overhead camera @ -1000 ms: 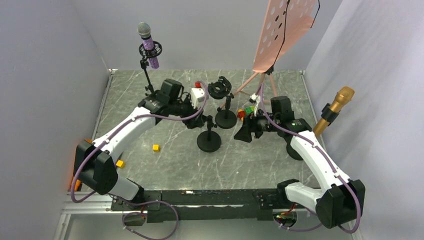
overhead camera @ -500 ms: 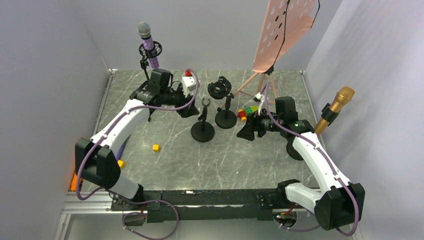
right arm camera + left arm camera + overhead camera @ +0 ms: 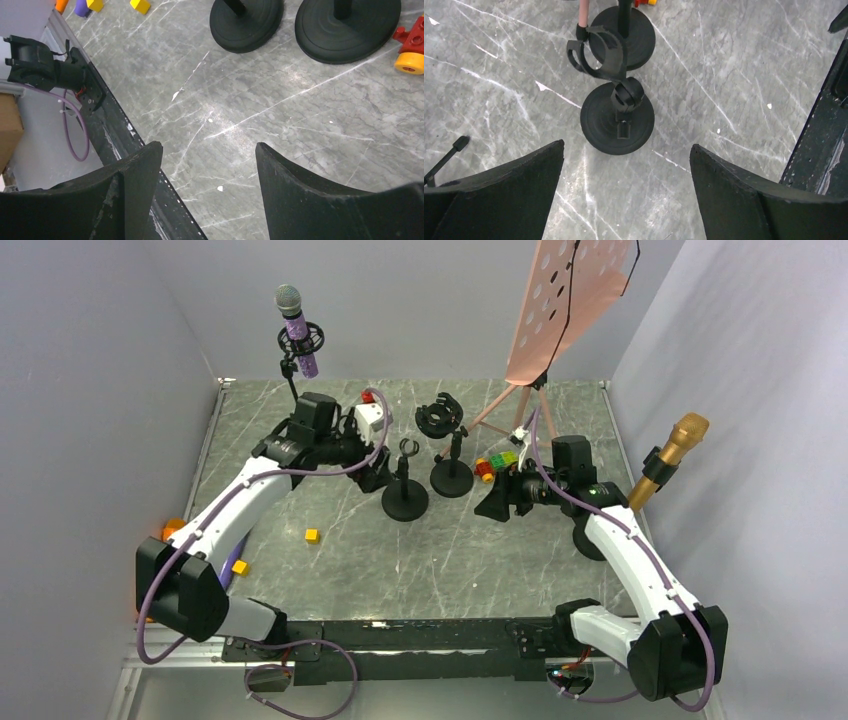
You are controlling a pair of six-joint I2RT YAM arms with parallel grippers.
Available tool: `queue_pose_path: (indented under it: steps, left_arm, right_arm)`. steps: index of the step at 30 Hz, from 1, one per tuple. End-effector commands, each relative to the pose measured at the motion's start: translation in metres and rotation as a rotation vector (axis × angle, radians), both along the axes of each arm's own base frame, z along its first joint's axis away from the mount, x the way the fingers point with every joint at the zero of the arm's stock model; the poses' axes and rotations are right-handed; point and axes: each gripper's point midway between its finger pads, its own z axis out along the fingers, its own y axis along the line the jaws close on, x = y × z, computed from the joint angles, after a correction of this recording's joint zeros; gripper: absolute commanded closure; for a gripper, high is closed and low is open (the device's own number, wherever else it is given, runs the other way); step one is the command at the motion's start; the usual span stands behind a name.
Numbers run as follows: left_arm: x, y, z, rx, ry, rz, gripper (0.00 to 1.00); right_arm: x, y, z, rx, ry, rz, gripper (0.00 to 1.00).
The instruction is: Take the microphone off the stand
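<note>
Spotting two mics on stands, which one's ours? (J)

Task line doesn't say. Far left: purple microphone [image 3: 291, 325], upright in its shock-mount stand [image 3: 300, 340], back-left corner of the table [image 3: 330, 570]. Nothing gripping it. (K)

And the arm nearest it? (J)

Jaws spread wide on left claw [image 3: 378, 478], nothing held, raised near the empty clip stand [image 3: 618, 125]. Purple mic is well apart, up behind it. Just right of that, a second empty stand [image 3: 450, 478]. (K)

Right side? (J)

Same for right claw [image 3: 207, 150]: wide, empty, hovering over bare table. Far right, gold microphone [image 3: 670, 458], tilted in its holder [image 3: 655, 478], beside that arm. (K)

Tips for the grab? (J)

My read: lift up to mic height, square the jaws across the mic body clear of the mount, close firm. Then pull along the mic's own axis. A sideways tug would likely tip the stand, so the free claw could steady the stand. (K)
</note>
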Motion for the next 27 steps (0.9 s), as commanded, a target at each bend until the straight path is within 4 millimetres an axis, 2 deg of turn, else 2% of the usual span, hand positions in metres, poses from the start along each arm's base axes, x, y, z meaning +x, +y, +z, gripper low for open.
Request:
queue_pose_path:
  steps: [1,7,9,12,15,18,22,27]
  left_arm:
    - [0.006,-0.019,0.006,-0.068,0.018,0.051,0.01]
    - [0.033,-0.043,-0.009,-0.035,0.037,0.13,0.03]
    - [0.042,-0.046,-0.014,-0.023,0.045,0.146,0.1]
    - [0.052,-0.047,-0.021,0.006,0.053,0.144,0.31]
    - [0.053,-0.05,-0.019,-0.008,0.059,0.107,0.42]
    - [0.059,-0.045,-0.017,0.006,0.035,0.113,0.53]
    - [0.072,-0.037,-0.016,0.014,0.012,0.129,0.57]
    - [0.098,-0.022,-0.007,0.015,-0.042,0.172,0.63]
  right_arm:
    - [0.007,0.001,0.011,0.029,-0.05,-0.006,0.28]
    - [0.009,-0.004,0.011,0.022,-0.046,-0.026,0.28]
    - [0.009,-0.008,0.009,0.016,-0.041,-0.04,0.28]
    - [0.008,-0.014,0.008,0.006,-0.038,-0.062,0.28]
    - [0.007,-0.02,0.006,0.008,-0.037,-0.087,0.28]
    - [0.008,-0.025,0.002,0.015,-0.021,-0.118,0.28]
    - [0.012,-0.032,0.001,0.029,0.001,-0.162,0.29]
    - [0.017,-0.034,0.004,0.029,-0.004,-0.17,0.3]
